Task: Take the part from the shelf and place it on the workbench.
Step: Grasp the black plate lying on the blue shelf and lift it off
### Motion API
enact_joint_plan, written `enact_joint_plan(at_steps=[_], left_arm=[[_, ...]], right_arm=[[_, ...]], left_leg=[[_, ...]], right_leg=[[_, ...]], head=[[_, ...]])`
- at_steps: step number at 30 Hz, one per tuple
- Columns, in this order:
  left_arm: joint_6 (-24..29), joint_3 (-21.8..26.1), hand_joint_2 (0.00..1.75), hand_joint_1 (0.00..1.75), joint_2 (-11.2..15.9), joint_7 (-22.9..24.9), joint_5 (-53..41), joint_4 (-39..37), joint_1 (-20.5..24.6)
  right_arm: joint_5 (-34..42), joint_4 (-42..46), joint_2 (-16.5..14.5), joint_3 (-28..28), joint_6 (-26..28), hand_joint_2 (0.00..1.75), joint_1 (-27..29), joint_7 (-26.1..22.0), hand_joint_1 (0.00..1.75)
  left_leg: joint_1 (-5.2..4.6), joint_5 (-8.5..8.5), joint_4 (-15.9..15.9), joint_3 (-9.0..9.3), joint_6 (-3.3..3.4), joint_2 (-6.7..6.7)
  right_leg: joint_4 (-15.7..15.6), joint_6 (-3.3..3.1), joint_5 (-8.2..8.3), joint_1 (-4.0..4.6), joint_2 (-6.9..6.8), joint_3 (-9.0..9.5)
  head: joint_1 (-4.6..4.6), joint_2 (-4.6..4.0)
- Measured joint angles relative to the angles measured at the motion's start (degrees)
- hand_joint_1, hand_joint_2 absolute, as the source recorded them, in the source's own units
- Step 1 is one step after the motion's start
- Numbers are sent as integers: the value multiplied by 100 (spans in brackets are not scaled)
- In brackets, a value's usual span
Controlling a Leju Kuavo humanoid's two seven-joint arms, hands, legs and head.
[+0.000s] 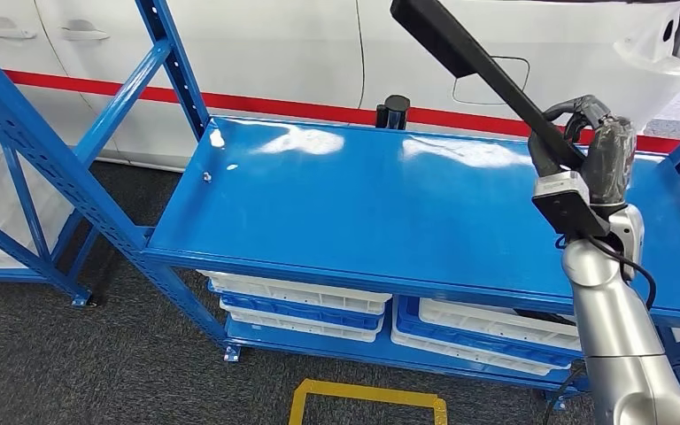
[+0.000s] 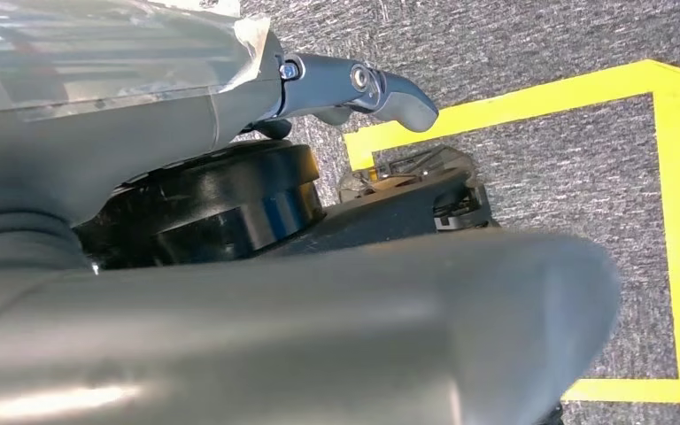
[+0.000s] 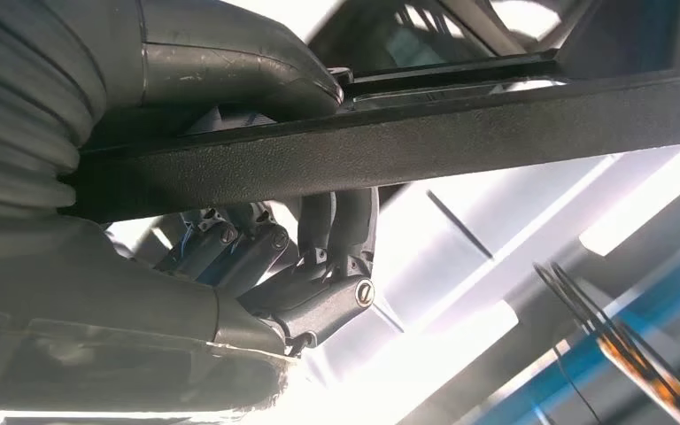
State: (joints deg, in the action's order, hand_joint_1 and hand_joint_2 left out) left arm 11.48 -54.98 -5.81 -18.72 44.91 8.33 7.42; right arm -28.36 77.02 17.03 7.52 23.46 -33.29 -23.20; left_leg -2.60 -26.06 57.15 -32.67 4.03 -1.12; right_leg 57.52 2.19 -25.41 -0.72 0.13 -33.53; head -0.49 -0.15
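Observation:
A long black bar-shaped part (image 1: 474,62) slants up to the left over the blue workbench top (image 1: 336,204). My right hand (image 1: 589,146) grips its lower end above the bench's right side. In the right wrist view the fingers (image 3: 319,266) curl around the black part (image 3: 460,133) and the thumb (image 3: 248,62) lies on its other side. My left hand (image 2: 354,88) hangs low over the floor with nothing in it, its fingers slightly bent.
White and blue trays (image 1: 301,305) are stacked on the lower shelf under the bench top. A blue rack frame (image 1: 44,168) stands at the left. A white car body (image 1: 274,53) is behind. Yellow tape (image 1: 367,398) marks the grey carpet.

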Motion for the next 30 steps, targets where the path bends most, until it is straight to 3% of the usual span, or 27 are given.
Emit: enact_joint_plan(at_steps=[11,25,30], left_arm=[[243,144,175,0,0,-27,239,2,-3],[253,231,175,0,3,-118,292,2,-19],[289,305,175,0,4,-262,400,2,-51]], right_arm=[[24,335,-86,243,223,175,-270,64,175],[112,335,-149,391,389,175,-288,13,175],[364,420,-199,390,588,175,-86,-203,175]], left_leg=[[3,0,-1,-3,0,0],[2,0,0,-3,0,0],[3,-1,-1,-3,0,0]], right_leg=[[1,0,0,1,0,-1],[0,0,0,1,0,-2],[1,0,-1,2,0,-3]], head=[[0,0],[1,0],[0,0]])
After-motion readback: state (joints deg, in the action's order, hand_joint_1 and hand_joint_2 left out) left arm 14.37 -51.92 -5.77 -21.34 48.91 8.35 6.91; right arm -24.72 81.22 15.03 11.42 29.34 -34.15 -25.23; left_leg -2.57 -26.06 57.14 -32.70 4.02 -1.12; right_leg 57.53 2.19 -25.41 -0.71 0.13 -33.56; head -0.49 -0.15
